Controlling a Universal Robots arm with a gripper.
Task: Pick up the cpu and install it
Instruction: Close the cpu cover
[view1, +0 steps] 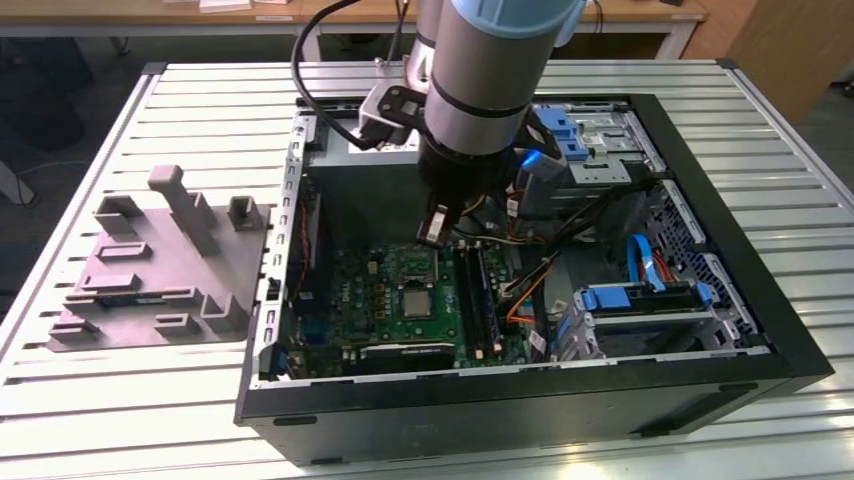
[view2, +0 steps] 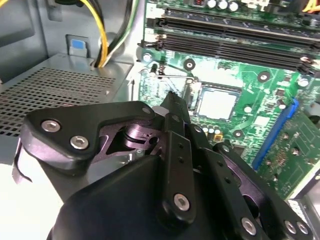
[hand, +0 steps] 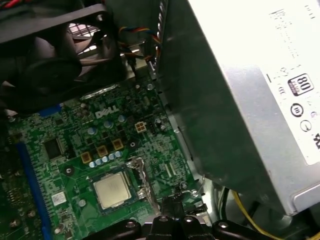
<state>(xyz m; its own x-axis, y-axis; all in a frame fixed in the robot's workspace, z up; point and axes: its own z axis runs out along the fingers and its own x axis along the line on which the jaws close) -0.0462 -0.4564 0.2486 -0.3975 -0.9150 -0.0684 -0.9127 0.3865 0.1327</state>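
The cpu (view1: 418, 301) lies flat in the socket of the green motherboard (view1: 367, 300) inside the open computer case, its pale silvery top up. In both wrist views the cpu (view2: 217, 102) (hand: 112, 190) sits inside the socket frame, with the metal latch lever beside it. My gripper (view1: 434, 232) hangs above the board, a little off to the side of the socket and apart from the chip. Its black fingers (view2: 172, 102) come together at their tips (hand: 172, 204) with nothing between them.
A grey moulded holder (view1: 154, 270) with upright posts stands on the slatted table at the exterior view's left. The case holds a silver power supply (hand: 250, 100), a black fan (hand: 50, 65), memory slots (view2: 225, 30), loose cables (view1: 534, 270) and blue drive brackets (view1: 641, 300).
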